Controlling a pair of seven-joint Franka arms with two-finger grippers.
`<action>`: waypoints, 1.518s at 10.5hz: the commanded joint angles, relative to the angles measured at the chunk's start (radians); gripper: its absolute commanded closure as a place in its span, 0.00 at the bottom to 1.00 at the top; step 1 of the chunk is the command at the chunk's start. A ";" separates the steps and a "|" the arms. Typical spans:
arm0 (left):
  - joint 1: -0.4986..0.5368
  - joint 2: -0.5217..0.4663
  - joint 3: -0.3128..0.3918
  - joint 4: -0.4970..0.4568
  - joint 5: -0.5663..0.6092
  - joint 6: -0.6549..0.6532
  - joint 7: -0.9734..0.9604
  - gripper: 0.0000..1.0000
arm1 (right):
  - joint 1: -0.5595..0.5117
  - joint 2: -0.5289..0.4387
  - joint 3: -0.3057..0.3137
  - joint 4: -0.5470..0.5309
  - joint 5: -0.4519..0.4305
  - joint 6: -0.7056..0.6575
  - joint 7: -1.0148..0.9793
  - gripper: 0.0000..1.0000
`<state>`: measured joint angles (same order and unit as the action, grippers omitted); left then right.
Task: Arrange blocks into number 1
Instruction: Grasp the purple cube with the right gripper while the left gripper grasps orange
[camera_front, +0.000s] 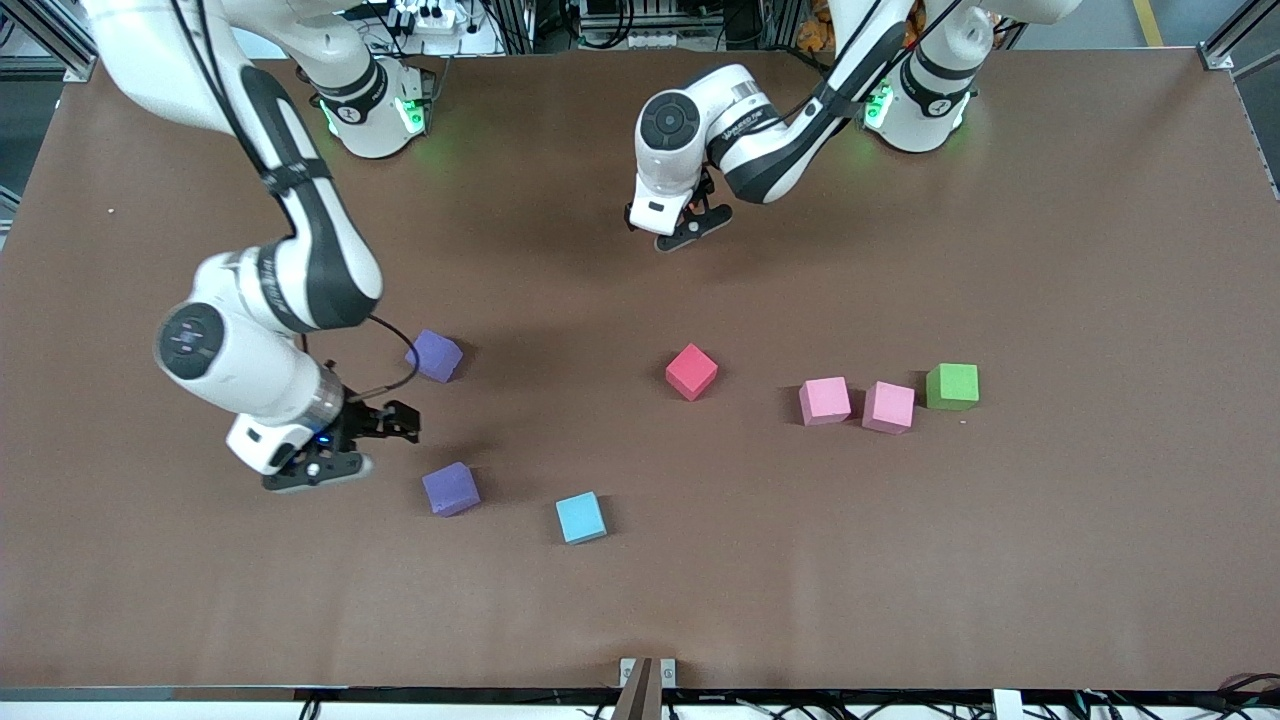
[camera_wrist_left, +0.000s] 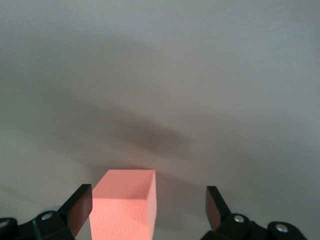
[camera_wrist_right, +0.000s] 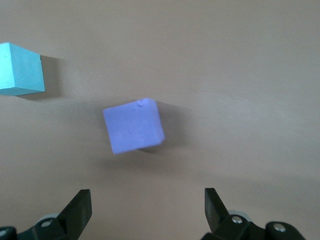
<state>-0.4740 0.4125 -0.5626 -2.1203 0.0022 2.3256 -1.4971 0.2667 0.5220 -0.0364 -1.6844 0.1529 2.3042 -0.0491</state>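
This is a robotics lab: two white Franka arms stand bolted at one edge of a wide table covered in plain brown matting. Along that edge run aluminium frame rails, a power strip and bundles of cables, with more cabling along the table's near edge.
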 joint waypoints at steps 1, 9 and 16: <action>-0.006 -0.018 -0.006 -0.052 0.022 0.043 -0.083 0.00 | 0.017 0.085 -0.017 0.107 0.016 -0.003 -0.003 0.00; 0.003 -0.012 -0.074 -0.131 0.025 0.130 -0.163 0.00 | 0.106 0.253 -0.065 0.193 0.020 0.139 -0.002 0.00; -0.005 -0.003 -0.095 -0.139 0.275 0.212 -0.163 1.00 | 0.115 0.302 -0.091 0.189 0.020 0.189 -0.003 0.21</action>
<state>-0.4756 0.4130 -0.6460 -2.2525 0.1872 2.5197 -1.6330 0.3669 0.7996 -0.1032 -1.5227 0.1543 2.4888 -0.0493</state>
